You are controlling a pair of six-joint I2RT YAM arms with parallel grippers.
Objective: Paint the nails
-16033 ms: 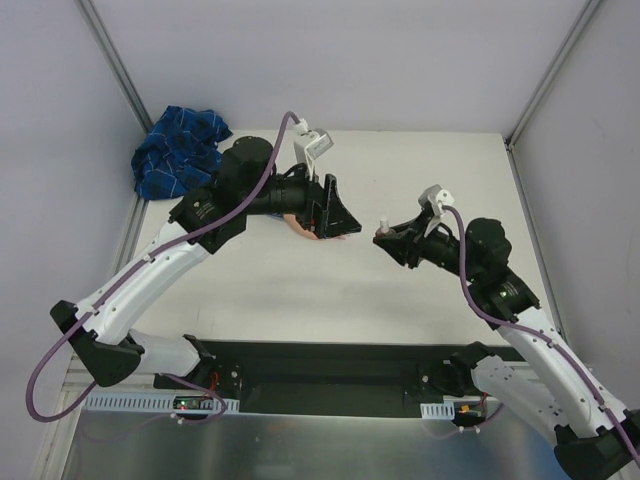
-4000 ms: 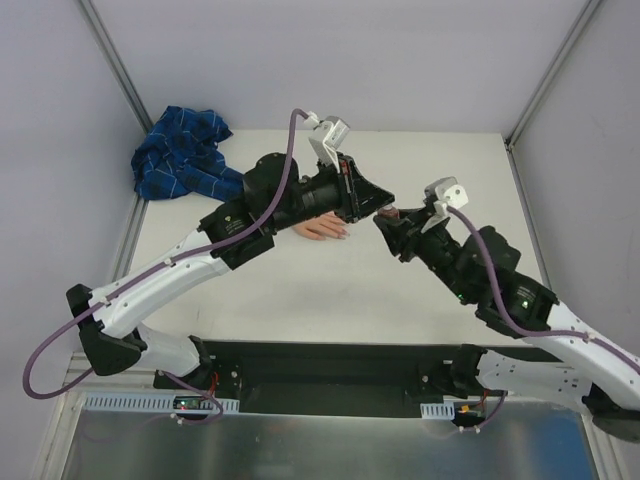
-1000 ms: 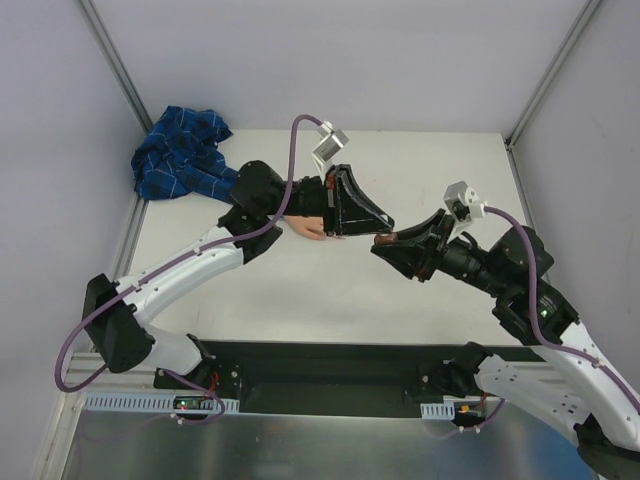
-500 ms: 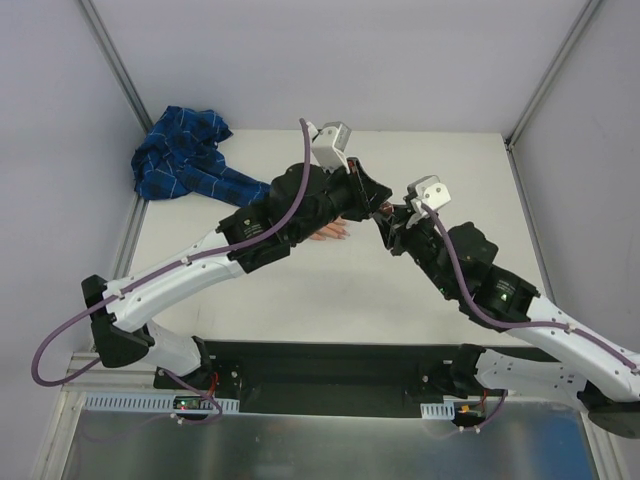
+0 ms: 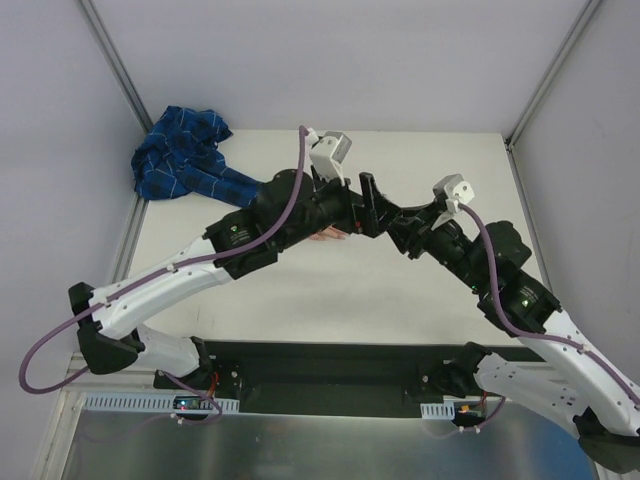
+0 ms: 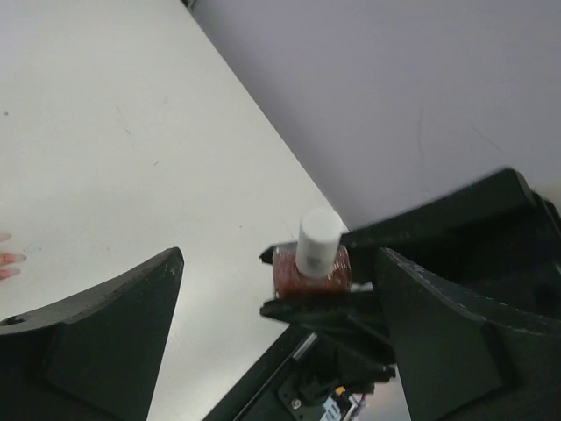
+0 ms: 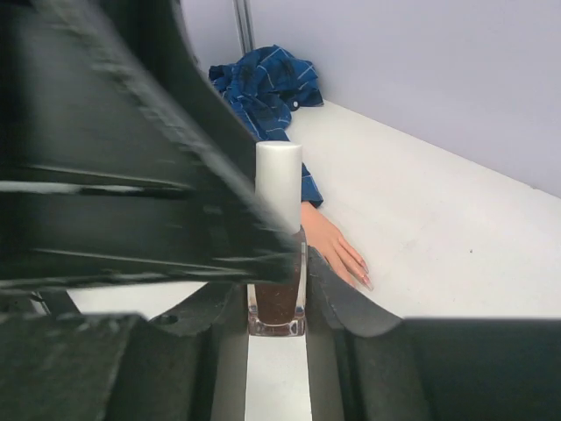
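The right gripper (image 7: 279, 309) is closed on a small glass bottle of dark reddish-brown polish with a tall white cap (image 7: 279, 241), its two black fingers (image 7: 337, 307) pressing the bottle's lower sides. The cap stands clear above them.

The left gripper (image 6: 280, 259) is spread wide. In its wrist view the two black fingers (image 6: 114, 324) sit well apart on either side of the bottle and touch neither glass nor cap. In the right wrist view this gripper is only a dark blur to the left of the cap.

The pale peach fake hand (image 7: 333, 246) lies flat on the white table (image 7: 456, 219) beyond the bottle. Its small pinkish-mauve nails (image 7: 361, 277) point away from the rumpled blue plaid sleeve (image 7: 267, 83) that reaches back into the far corner. From above, the two grippers meet just to the right of the hand, and the left arm covers most of it.
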